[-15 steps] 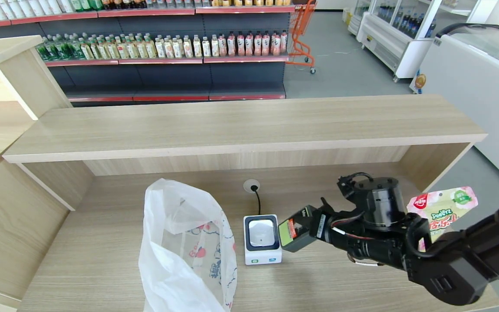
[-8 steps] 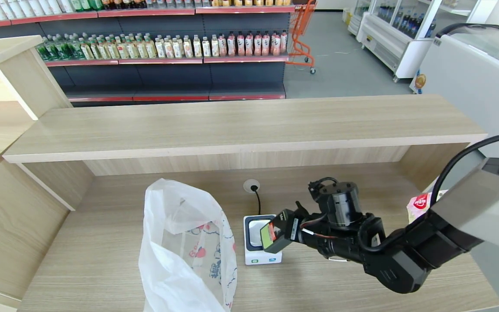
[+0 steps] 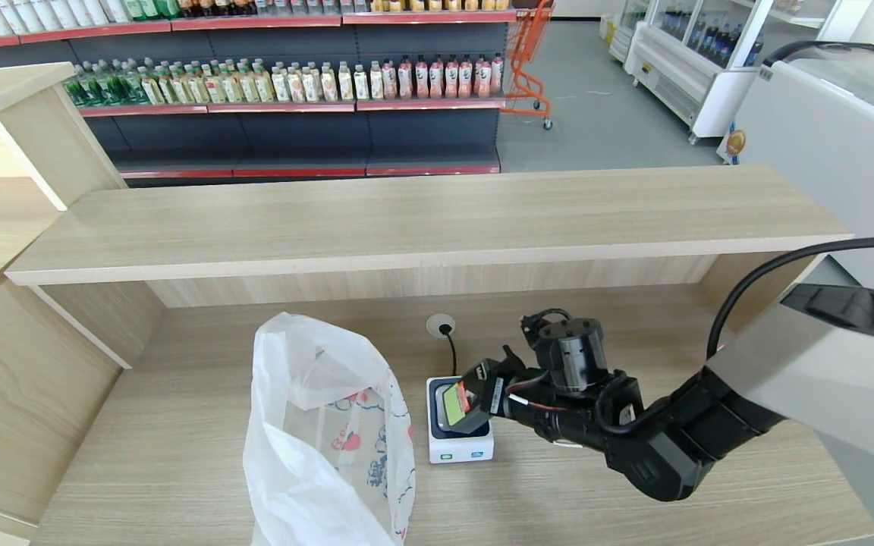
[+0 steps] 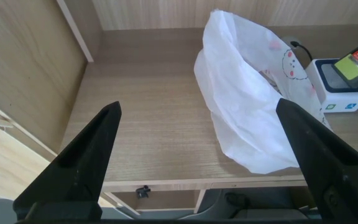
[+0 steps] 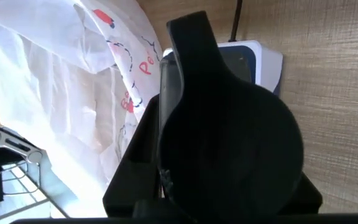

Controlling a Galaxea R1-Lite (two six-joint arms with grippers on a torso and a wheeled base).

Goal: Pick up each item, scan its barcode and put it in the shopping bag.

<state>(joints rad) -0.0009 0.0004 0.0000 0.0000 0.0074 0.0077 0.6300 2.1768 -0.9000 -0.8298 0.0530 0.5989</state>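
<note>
Head view: the right gripper (image 3: 480, 388), clamped on a small dark box (image 3: 453, 404), has swung in from the right over the last second. The box is now right over the scanner (image 3: 460, 447) window instead of beside it, so I'd say the scan is on and bagging comes next. The shopping bag (image 3: 315, 447) stands just left of the scanner and hasn't moved. I can't tell which face carries the barcode, and the window is mostly covered.

Left wrist view: the left gripper (image 4: 197, 109) has its fingers wide apart and holds nothing, off to the bag's (image 4: 247, 112) left. The box (image 4: 357, 62) is cut off at the frame edge above the scanner (image 4: 344, 99).

Right wrist view: a dark bulk blocks most of it, so the grip itself is unreadable here. A scanner (image 5: 257, 59) corner and the bag (image 5: 73, 68) peek past it.
</note>
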